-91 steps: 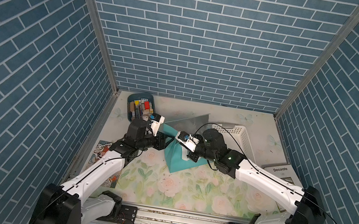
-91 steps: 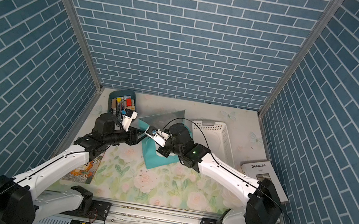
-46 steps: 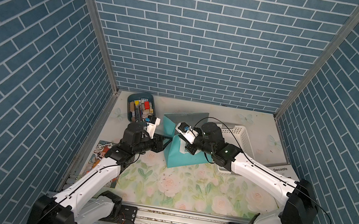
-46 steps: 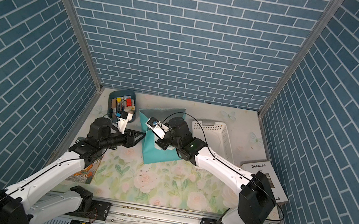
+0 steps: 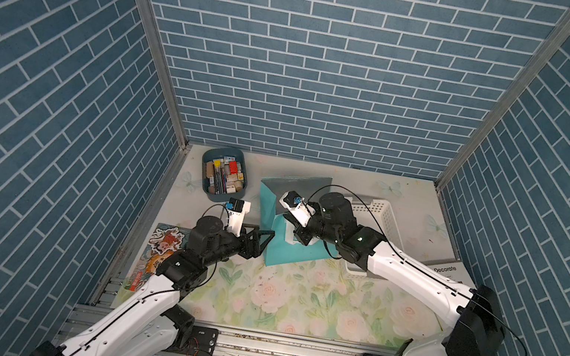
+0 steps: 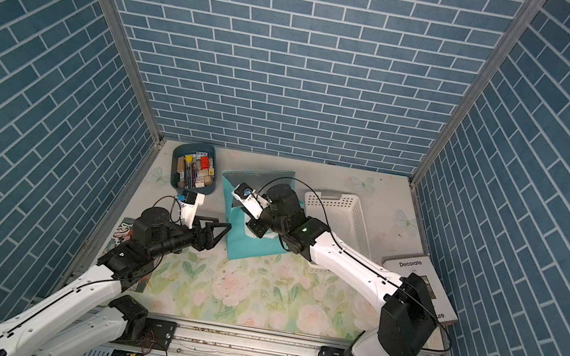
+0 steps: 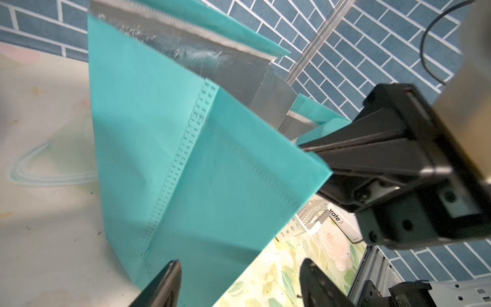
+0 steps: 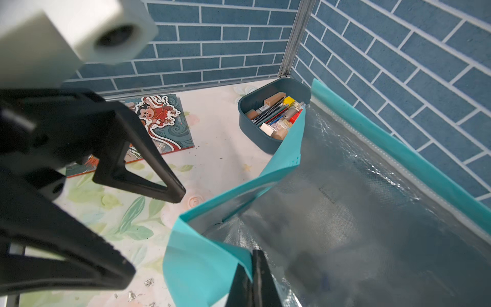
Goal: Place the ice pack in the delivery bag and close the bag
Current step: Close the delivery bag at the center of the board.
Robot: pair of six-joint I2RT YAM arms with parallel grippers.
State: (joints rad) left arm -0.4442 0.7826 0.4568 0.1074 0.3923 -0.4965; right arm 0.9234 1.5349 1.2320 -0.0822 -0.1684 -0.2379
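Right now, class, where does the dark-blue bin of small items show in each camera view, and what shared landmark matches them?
Both top views: dark-blue bin sits at the back left, left of the delivery bag.
Left wrist: not in it.
Right wrist: the bin lies just beyond the bag's teal rim.
Shared landmark: the delivery bag, in all views.

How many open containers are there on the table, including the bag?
3. The teal delivery bag stands mid-table; the dark-blue bin is left of it, farther back; the white basket is right of it, partly behind the right arm.
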